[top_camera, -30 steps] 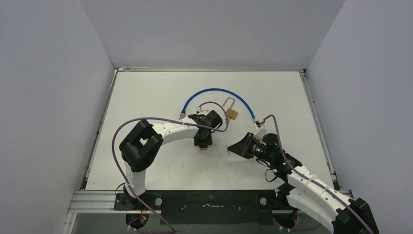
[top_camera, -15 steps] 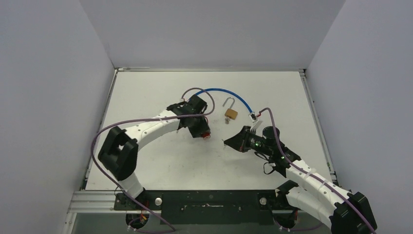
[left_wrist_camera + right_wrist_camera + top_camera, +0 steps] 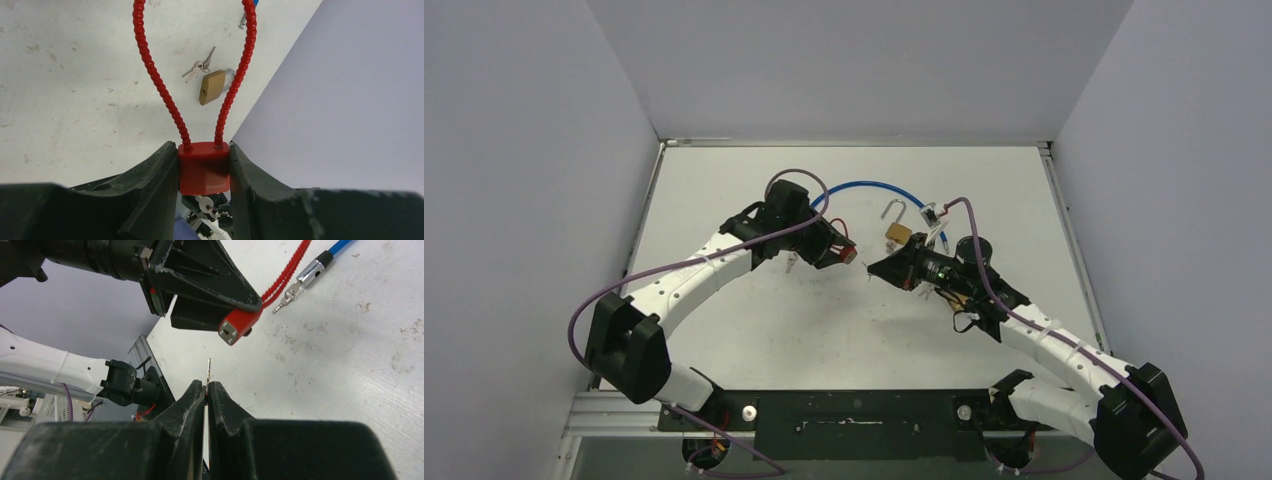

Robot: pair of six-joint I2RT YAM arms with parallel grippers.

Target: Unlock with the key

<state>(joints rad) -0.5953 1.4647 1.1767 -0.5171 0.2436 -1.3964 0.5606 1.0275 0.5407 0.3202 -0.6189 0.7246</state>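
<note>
Both arms have pushed out from the bases since a second ago. left gripper went from near mid-table toward the far side, and right gripper followed up and left. The two tips now face each other, close but apart.

Left fingers: partly open, clamped on both flanks of the red lock and holding it clear of the table. Its red cable loop runs forward out of the top of the body.

Right fingers: all but closed, pinching the key with the blade sticking out past the fingertips.

Right wrist view: the lock's end face with the keyhole is turned toward me. The blade tip stops short of it with a visible gap, and the hole sits a bit off to one side of the blade line. Not inserted.

Also on the table:
- brass padlock lies flat just beyond the right gripper.
- ring of keys lies just beside it.
- blue cable arcs along the far side behind both grippers, metal end fitting resting on the surface.
</note>
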